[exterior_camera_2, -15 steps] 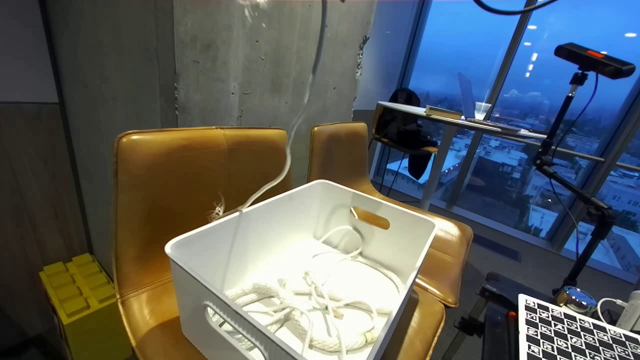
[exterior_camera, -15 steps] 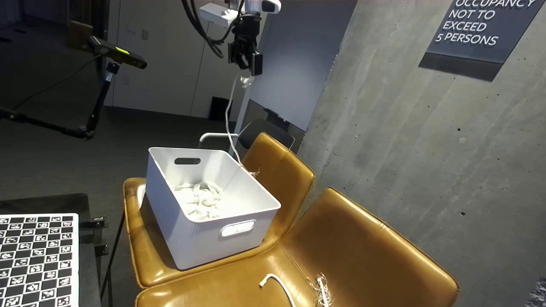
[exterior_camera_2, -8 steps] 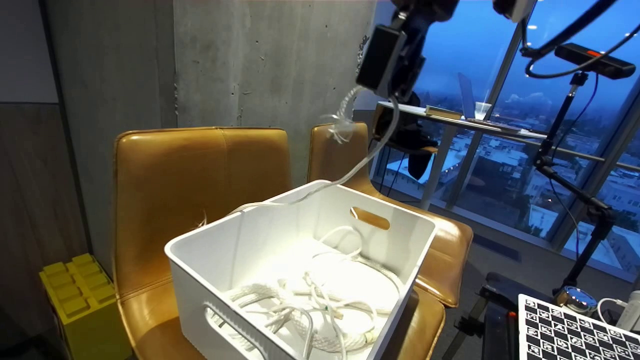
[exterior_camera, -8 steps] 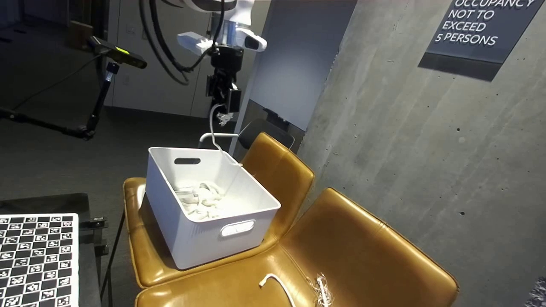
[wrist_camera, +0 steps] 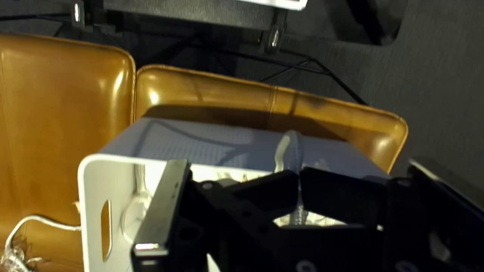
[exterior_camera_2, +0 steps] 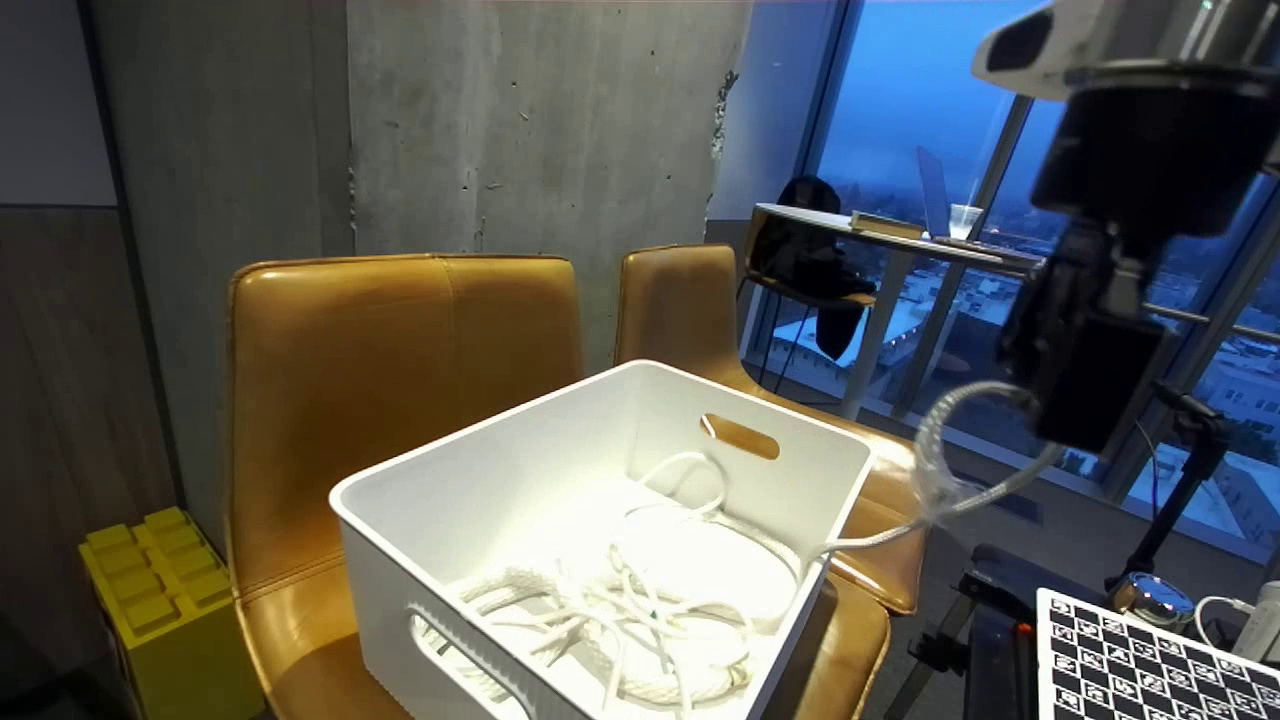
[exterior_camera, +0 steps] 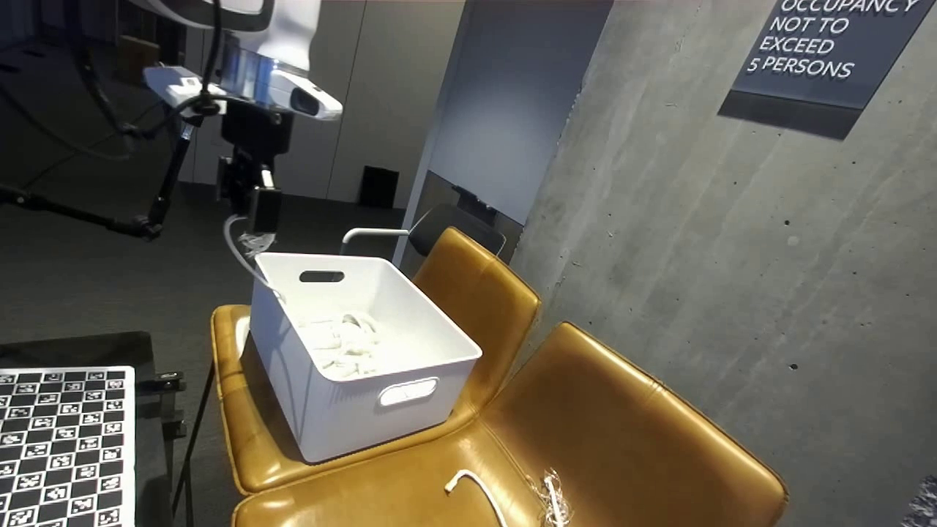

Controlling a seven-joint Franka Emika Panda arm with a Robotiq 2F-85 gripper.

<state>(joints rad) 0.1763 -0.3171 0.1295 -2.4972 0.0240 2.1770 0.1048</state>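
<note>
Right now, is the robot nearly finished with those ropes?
Probably not. Looks done: the pincer is shut on a frayed rope. In hand: that rope hangs outside the white bin, trailing to its rim. Left, perhaps: a rope pile inside the bin and a loose rope on the chair. I can't tell if ropes are going in or out.

There's a dark slate-blue rectangular sign up on the rough grey concrete wall, tilted in an exterior view. White all-caps: "OCCUPANCY / NOT TO / EXCEED / 5 PERSONS", top line kinda clipped by the frame edge. Also, the flat black-and-white checkered board in both exterior views has little square code patterns, way too tiny to decode.
</note>
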